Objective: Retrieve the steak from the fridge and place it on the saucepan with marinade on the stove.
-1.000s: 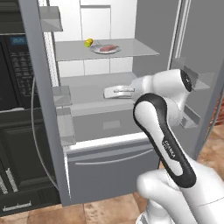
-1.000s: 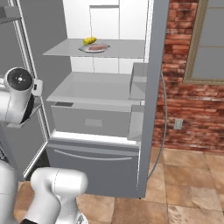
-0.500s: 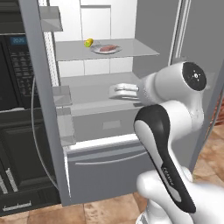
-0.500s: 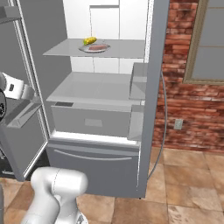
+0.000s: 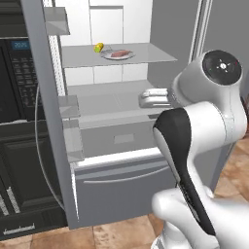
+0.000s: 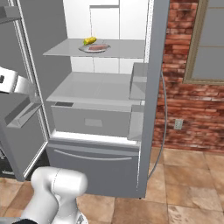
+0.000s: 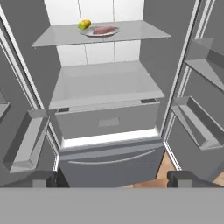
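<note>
Two wide-spread tips of the tool (image 7: 112, 179) sit well below the shelved steak (image 7: 104, 29).

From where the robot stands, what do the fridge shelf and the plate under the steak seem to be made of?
The shelf looks like thin matte grey plastic or frosted glass: flat, uniform, no shine. The plate under the steak appears pale glazed ceramic or plastic, with a smooth light rim; the rendering leaves this open.
</note>
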